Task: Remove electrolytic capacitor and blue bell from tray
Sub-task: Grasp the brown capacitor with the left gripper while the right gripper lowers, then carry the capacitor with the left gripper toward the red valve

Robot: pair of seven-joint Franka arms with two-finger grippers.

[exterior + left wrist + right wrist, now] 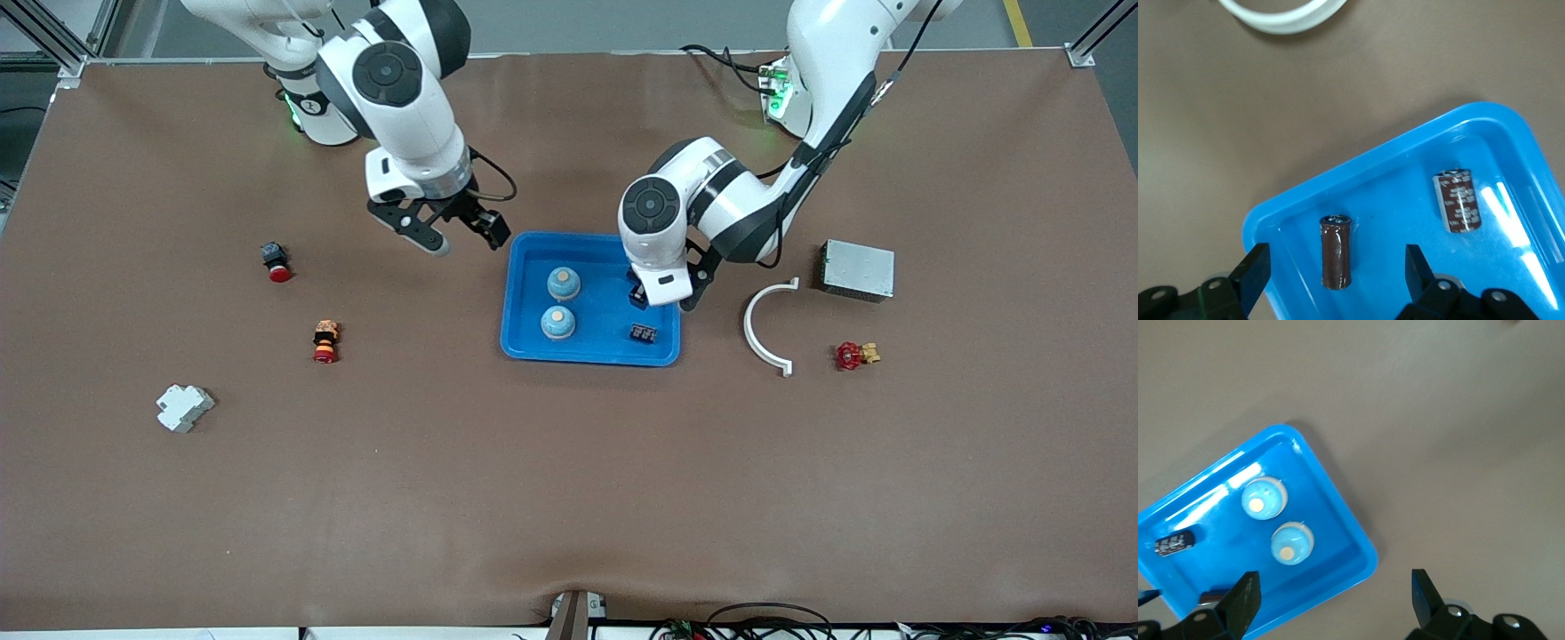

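Note:
A blue tray sits mid-table. Two light blue bells stand in it, toward the right arm's end. A dark capacitor lies near the tray's front corner. My left gripper is low over the tray, open. In the left wrist view a brown capacitor lies loose between its fingers, and a second capacitor lies beside it. My right gripper is open and empty over the table beside the tray. Its wrist view shows both bells.
A red push button, an orange-red button and a white block lie toward the right arm's end. A white curved piece, a metal box and a red valve lie toward the left arm's end.

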